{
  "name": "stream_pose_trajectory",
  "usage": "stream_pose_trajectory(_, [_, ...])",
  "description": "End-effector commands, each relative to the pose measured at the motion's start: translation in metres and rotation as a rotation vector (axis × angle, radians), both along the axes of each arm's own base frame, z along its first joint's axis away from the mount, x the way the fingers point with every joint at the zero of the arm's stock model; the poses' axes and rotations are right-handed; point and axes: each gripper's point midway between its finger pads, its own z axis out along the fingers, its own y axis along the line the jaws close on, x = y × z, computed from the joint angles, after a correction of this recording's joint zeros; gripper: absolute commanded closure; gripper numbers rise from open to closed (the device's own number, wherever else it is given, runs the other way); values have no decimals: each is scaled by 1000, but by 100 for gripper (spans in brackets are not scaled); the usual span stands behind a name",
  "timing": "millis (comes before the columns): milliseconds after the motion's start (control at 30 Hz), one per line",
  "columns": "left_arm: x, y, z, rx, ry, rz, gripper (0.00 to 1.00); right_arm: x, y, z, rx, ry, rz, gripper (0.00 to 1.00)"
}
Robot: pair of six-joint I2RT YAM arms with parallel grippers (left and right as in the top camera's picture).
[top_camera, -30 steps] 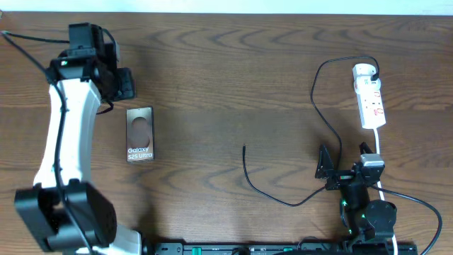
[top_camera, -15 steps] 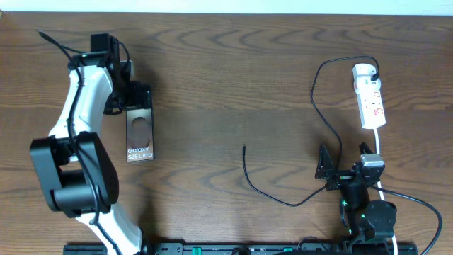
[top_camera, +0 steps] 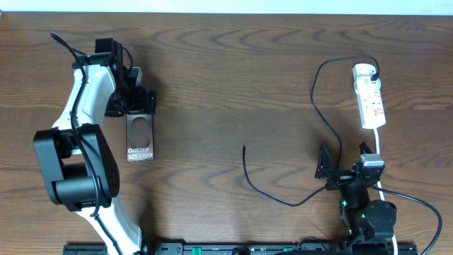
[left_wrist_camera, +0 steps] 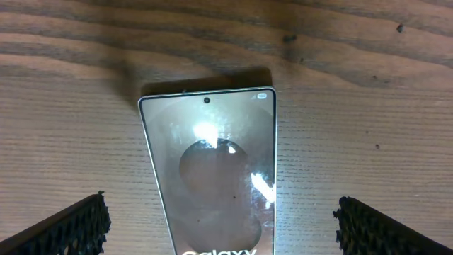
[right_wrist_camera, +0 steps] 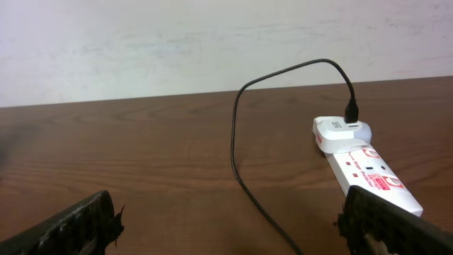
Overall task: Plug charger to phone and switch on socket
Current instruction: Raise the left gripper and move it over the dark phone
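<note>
Hovering over the phone point(top_camera: 140, 134) at 9 o'clock, the left gripper point(top_camera: 136, 99) has its fingers spread wide either side of the top edge, pinching nothing. The right gripper point(top_camera: 345, 170), at 5 o'clock, is also spread and empty. The charger point(top_camera: 322, 106) runs from the socket point(top_camera: 370, 99) at 2 o'clock to a loose tip near centre. Likely step: steady the phone. Close squarely on its long edges and keep it flat.
</note>
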Motion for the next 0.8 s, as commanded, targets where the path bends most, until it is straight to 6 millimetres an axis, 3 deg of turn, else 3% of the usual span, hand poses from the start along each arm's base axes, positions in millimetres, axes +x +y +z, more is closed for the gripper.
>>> stream_pose_trajectory(0, [-10, -4, -10, -23, 33, -21, 0, 0, -1, 0, -7, -1, -1, 1])
stream_pose_trajectory(767, [-26, 4, -45, 32, 52, 0, 0, 0, -1, 0, -6, -1, -1, 1])
